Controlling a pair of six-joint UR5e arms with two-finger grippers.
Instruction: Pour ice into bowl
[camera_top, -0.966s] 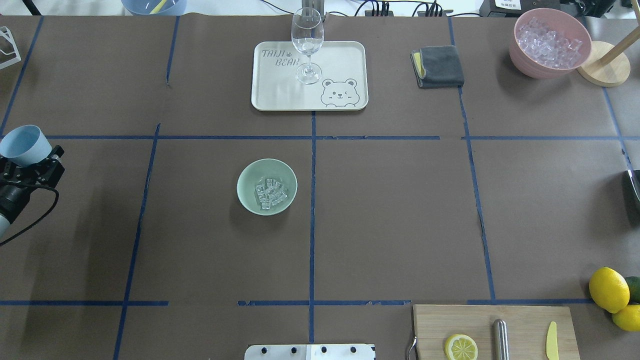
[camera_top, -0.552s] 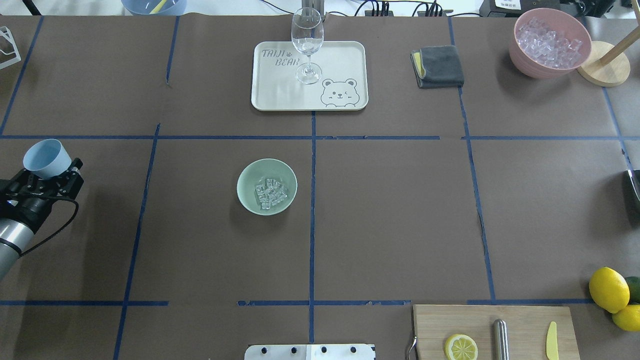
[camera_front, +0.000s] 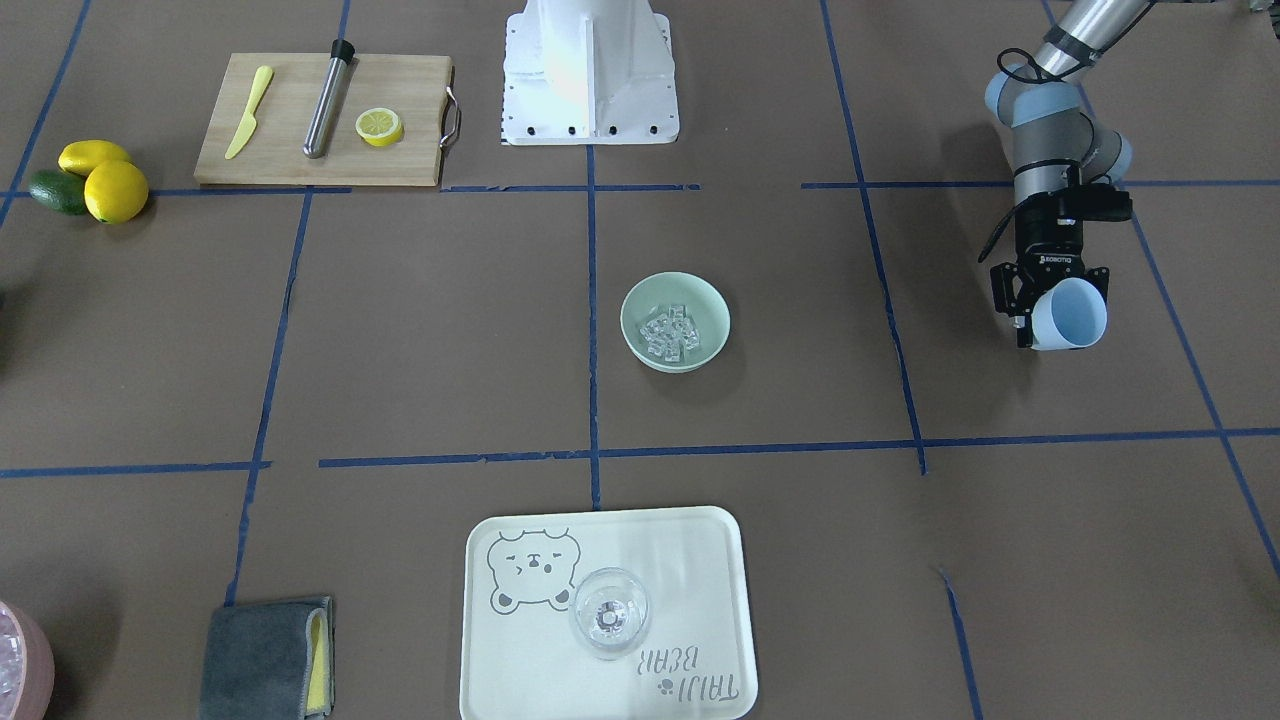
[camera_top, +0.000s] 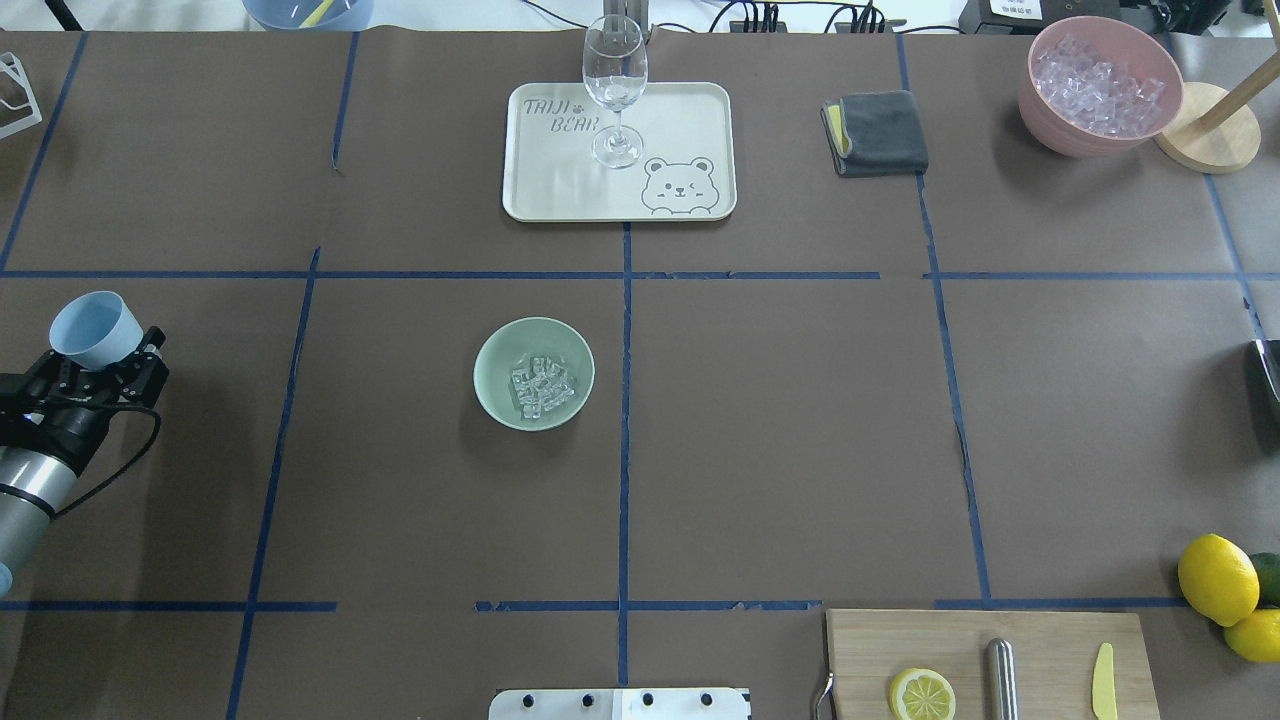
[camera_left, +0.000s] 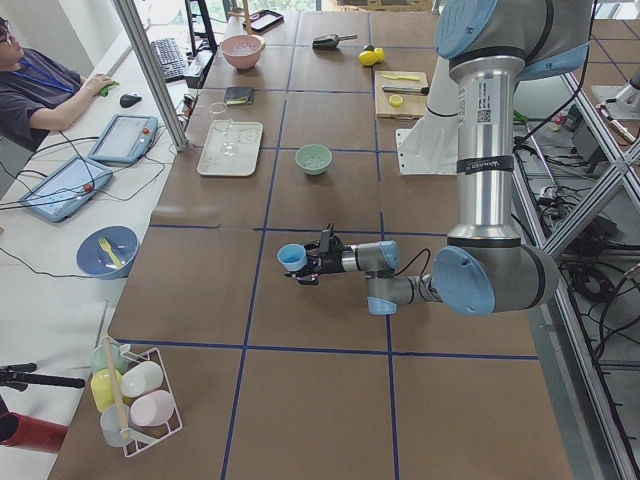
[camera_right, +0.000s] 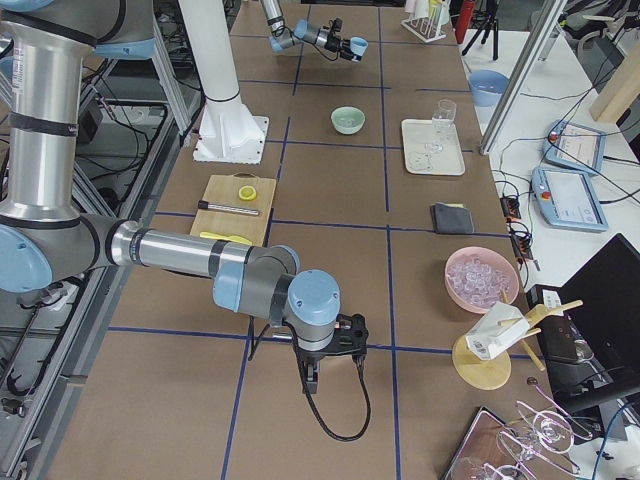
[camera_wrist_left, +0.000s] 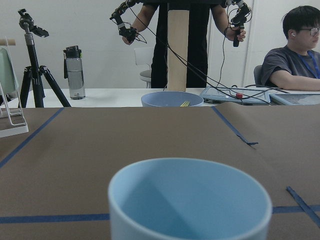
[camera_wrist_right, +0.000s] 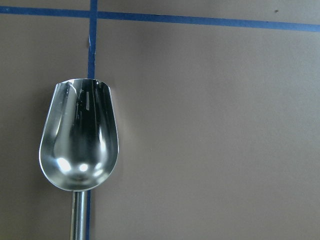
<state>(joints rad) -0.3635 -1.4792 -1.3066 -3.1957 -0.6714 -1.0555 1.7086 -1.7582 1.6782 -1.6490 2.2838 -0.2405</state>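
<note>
The mint-green bowl stands left of the table's middle, with ice lying in it; it also shows in the front view. My left gripper is far to the bowl's left, near the table's left edge. It is shut on a light blue cup, held roughly upright above the table. The cup looks empty in the left wrist view. The right wrist view shows an empty metal scoop over bare table. My right gripper shows only in the right side view; it is open.
A cream tray with a wine glass stands at the back centre. A grey cloth and a pink bowl of ice are back right. A cutting board with a lemon half and lemons sit front right.
My left gripper has moved rightward into the overhead view with the blue cup, then a little nearer. The bowl and the ice have not moved.
</note>
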